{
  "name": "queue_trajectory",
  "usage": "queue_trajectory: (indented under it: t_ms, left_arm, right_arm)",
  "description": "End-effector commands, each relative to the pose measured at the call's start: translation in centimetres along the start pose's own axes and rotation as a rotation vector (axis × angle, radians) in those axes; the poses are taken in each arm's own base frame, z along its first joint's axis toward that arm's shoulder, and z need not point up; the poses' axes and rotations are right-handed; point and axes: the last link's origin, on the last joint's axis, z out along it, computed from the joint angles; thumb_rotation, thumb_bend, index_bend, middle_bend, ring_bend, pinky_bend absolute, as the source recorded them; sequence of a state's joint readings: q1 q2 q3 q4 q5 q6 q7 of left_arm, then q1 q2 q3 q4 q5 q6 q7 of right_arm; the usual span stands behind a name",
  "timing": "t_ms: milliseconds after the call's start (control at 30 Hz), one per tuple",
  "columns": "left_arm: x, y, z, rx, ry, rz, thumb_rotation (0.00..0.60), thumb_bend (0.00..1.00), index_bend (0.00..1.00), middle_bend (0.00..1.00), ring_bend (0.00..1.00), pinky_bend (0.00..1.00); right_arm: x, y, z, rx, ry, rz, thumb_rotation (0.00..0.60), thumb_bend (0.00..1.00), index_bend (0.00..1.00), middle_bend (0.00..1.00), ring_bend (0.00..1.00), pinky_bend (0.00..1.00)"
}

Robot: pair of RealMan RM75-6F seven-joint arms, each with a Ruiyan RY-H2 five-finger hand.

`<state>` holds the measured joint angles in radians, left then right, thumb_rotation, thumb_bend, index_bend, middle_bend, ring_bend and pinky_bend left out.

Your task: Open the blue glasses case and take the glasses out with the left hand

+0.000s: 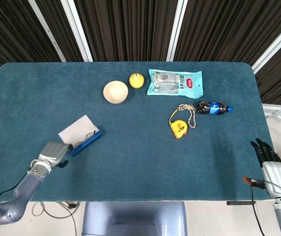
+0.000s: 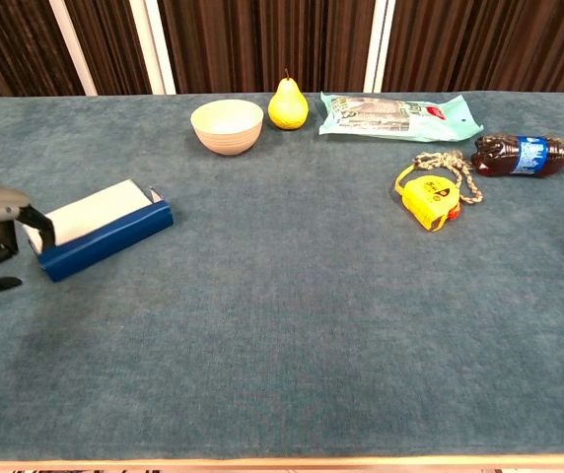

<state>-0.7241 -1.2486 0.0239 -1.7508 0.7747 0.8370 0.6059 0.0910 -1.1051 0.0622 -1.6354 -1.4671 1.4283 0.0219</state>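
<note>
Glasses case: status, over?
Left hand touching the near end of the glasses case, grip unclear. Case open, skewed; glasses inside. Right hand idle at the table edge, fingers straight. Nothing blocking.

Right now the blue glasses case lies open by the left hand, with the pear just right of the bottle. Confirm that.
Not quite. The pear sits just right of the bowl, not the bottle, as the head view shows. The blue glasses case does lie open by the left hand.
</note>
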Motion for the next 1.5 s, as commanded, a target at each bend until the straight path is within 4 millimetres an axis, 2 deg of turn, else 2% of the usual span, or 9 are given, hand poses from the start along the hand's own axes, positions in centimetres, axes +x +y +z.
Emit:
queue_trajectory:
  t_ms: [33, 300, 400, 500, 733, 867, 967, 1267, 1500]
  left_arm:
    - [0.1, 1.8, -0.5, -0.071, -0.018, 0.020, 0.600, 0.33, 0.37, 0.85, 0.74, 0.86]
    - [-0.2, 5.4, -0.1, -0.171, -0.034, -0.006, 0.600, 0.33, 0.34, 0.86, 0.74, 0.87]
    - [0.7, 6.8, -0.1, -0.218, 0.040, -0.076, 0.600, 0.33, 0.34, 0.88, 0.76, 0.89]
    - [1.8, 7.4, -0.2, -0.263, 0.148, -0.121, 0.600, 0.33, 0.33, 0.89, 0.77, 0.90]
    - [4.1, 6.4, 0.9, -0.281, 0.259, -0.152, 0.600, 0.33, 0.25, 0.89, 0.77, 0.90]
    - [5.8, 5.2, 3.0, -0.240, 0.275, -0.110, 0.600, 0.33, 0.20, 0.89, 0.77, 0.90]
    - [6.5, 4.4, 4.8, -0.200, 0.239, -0.052, 0.600, 0.33, 0.13, 0.88, 0.76, 0.90]
    - [6.1, 3.3, 8.0, -0.097, 0.053, 0.095, 0.600, 0.33, 0.10, 0.88, 0.76, 0.90]
    - [5.9, 3.1, 8.5, -0.038, 0.003, 0.137, 0.600, 0.33, 0.10, 0.89, 0.77, 0.91]
  right_arm:
    - [0.0, 0.0, 0.0, 0.000, 0.000, 0.000, 0.600, 0.16, 0.00, 0.00, 0.00, 0.20]
    - [0.0, 0.0, 0.0, 0.001, 0.002, 0.002, 0.600, 0.16, 0.00, 0.00, 0.00, 0.20]
    - [0.1, 0.0, 0.0, 0.002, 0.002, 0.004, 0.600, 0.16, 0.00, 0.00, 0.00, 0.20]
    - [0.1, 0.0, 0.0, 0.003, 0.001, 0.006, 0.600, 0.16, 0.00, 0.00, 0.00, 0.20]
    - [0.0, 0.0, 0.0, 0.004, -0.001, 0.008, 0.600, 0.16, 0.00, 0.00, 0.00, 0.20]
    - [0.0, 0.0, 0.1, 0.002, -0.002, 0.007, 0.600, 0.16, 0.00, 0.00, 0.00, 0.20]
    - [0.0, 0.0, 0.1, 0.002, -0.001, 0.003, 0.600, 0.16, 0.00, 0.00, 0.00, 0.20]
    - [0.0, 0.0, 0.1, 0.000, 0.002, -0.001, 0.600, 0.16, 0.00, 0.00, 0.00, 0.20]
    - [0.0, 0.0, 0.1, 0.000, 0.003, -0.001, 0.600, 0.16, 0.00, 0.00, 0.00, 0.20]
